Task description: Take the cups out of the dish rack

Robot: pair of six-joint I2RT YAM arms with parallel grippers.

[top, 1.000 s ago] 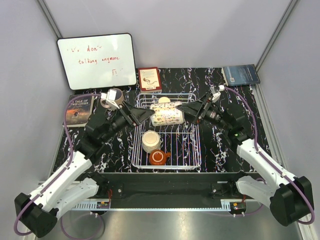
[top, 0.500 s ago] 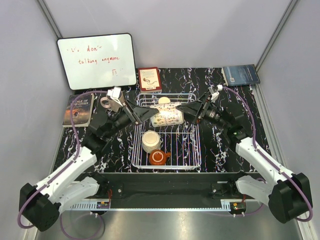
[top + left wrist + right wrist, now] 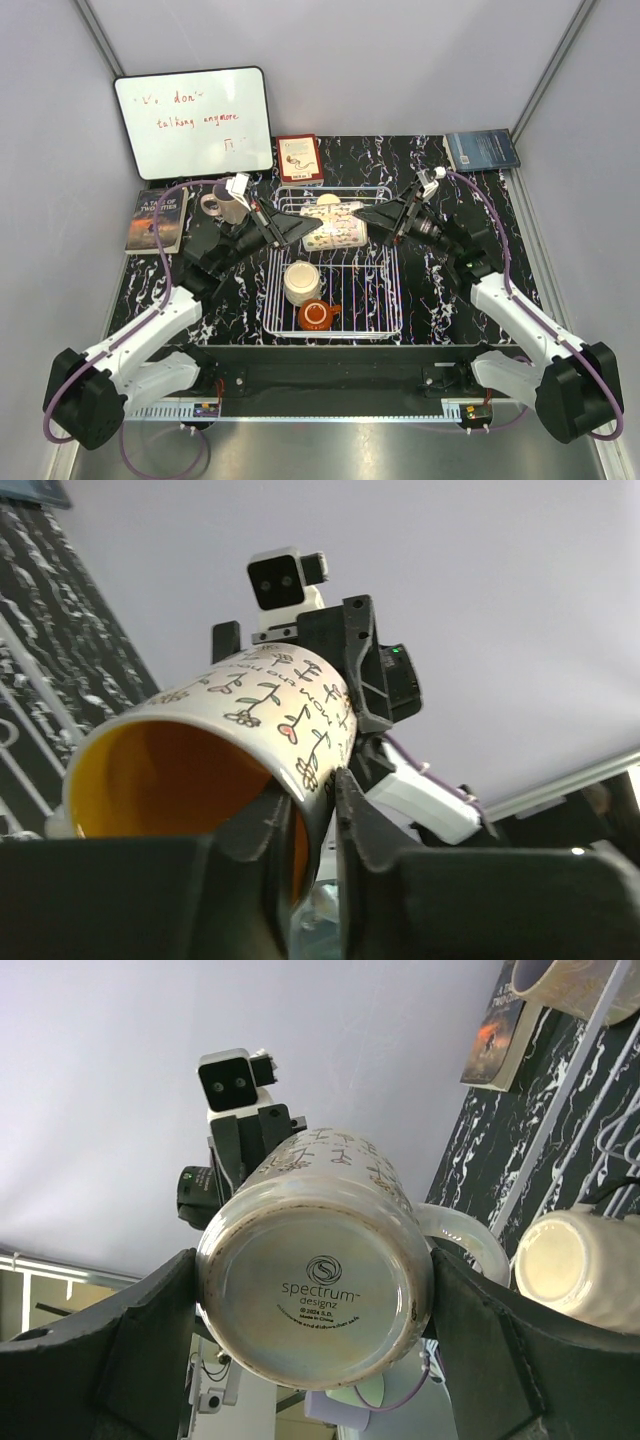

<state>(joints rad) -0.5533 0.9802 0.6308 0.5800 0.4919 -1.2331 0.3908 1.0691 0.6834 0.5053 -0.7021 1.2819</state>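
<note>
A flower-patterned cup (image 3: 335,233) hangs on its side above the back of the white wire dish rack (image 3: 372,300), held from both ends. My left gripper (image 3: 305,231) is shut on its rim (image 3: 200,725), one finger inside the yellow interior and one outside (image 3: 312,785). My right gripper (image 3: 368,222) is shut across its base (image 3: 330,1210), fingers pressed on either side (image 3: 312,1305). In the rack stand a cream cup (image 3: 302,282) and a squat orange-red cup (image 3: 316,316). Another cream cup (image 3: 328,203) shows behind the held one. One more cup (image 3: 225,207) stands on the table left of the rack.
A whiteboard (image 3: 195,120) leans at the back left. A red book (image 3: 299,158) lies behind the rack, a blue book (image 3: 482,150) at the back right, and a dark book (image 3: 157,220) at the left edge.
My left gripper has closed on the flower-patterned cup's rim, its arm shifting slightly back. The right gripper has kept its hold on the base.
</note>
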